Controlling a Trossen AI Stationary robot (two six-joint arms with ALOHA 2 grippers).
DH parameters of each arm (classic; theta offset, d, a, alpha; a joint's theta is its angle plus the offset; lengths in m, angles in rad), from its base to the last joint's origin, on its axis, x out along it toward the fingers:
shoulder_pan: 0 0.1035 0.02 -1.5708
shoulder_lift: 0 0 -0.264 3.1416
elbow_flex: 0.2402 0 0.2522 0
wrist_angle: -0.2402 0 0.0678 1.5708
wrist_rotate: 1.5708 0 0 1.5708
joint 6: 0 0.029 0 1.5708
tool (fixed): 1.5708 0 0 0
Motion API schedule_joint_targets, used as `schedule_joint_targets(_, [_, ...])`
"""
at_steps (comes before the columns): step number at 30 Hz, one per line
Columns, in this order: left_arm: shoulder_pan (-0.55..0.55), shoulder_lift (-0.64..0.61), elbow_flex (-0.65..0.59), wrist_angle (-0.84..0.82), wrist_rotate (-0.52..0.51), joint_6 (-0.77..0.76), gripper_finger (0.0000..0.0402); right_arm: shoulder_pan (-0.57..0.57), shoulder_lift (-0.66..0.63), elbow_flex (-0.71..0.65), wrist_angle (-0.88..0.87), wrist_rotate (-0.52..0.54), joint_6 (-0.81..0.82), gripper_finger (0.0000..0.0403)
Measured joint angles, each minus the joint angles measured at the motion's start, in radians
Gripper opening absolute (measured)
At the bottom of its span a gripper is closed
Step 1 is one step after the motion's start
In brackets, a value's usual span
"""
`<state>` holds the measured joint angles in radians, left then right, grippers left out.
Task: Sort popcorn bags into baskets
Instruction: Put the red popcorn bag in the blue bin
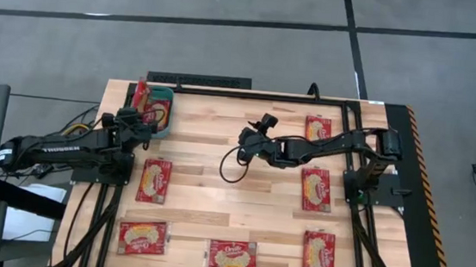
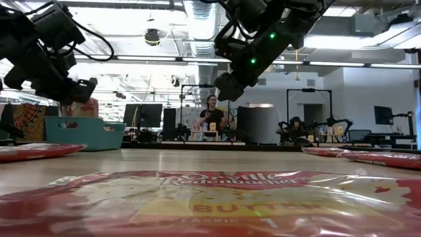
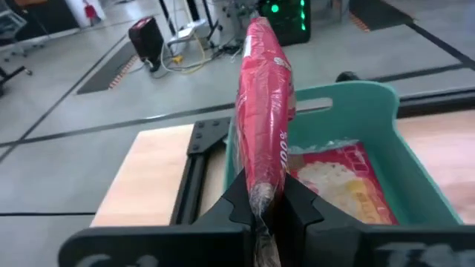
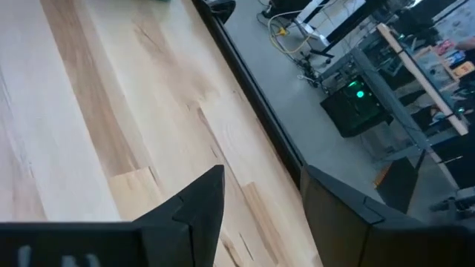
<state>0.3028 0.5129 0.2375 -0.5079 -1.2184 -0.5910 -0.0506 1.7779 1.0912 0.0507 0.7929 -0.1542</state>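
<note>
Several flat red popcorn bags lie on the wooden table: one near my left arm, three along the near edge, two more on the right. The teal basket stands at the far left with one bag lying flat inside. My left gripper is shut on another bag beside the basket's left wall. My right gripper hovers open over bare wood at mid-table. My left gripper pinches the bag's crimped end between its two fingers. The bag stands edge-on and stretches out beyond the fingertips toward the table's far edge. It is lifted clear, over the basket's left wall.
A dark frame rail runs along the table's far edge behind the basket. One bag lies right in front of the low camera. People sit at desks in the room beyond. Bare wood lies between the two arms.
</note>
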Motion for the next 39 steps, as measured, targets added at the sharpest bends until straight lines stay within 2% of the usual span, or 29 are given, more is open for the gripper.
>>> schedule_joint_targets(11, [0.071,0.095,0.0,-0.054,0.019,-0.109,0.0008,-0.018,0.0,0.0,0.0,-0.037,0.0,0.0183])
schedule_joint_targets(22, [0.08,0.215,0.0,-0.054,0.076,-0.177,0.0024,-0.018,0.0,0.0,-0.012,-0.038,-0.003,0.0184])
schedule_joint_targets(31, [0.08,0.181,0.0,-0.054,0.087,-0.253,0.0039,-0.016,0.0,0.0,-0.022,-0.038,-0.002,0.0184])
schedule_joint_targets(39, [0.08,0.114,0.0,-0.066,0.039,-0.227,0.0102,-0.01,0.0,-0.001,-0.062,-0.037,0.024,0.0183])
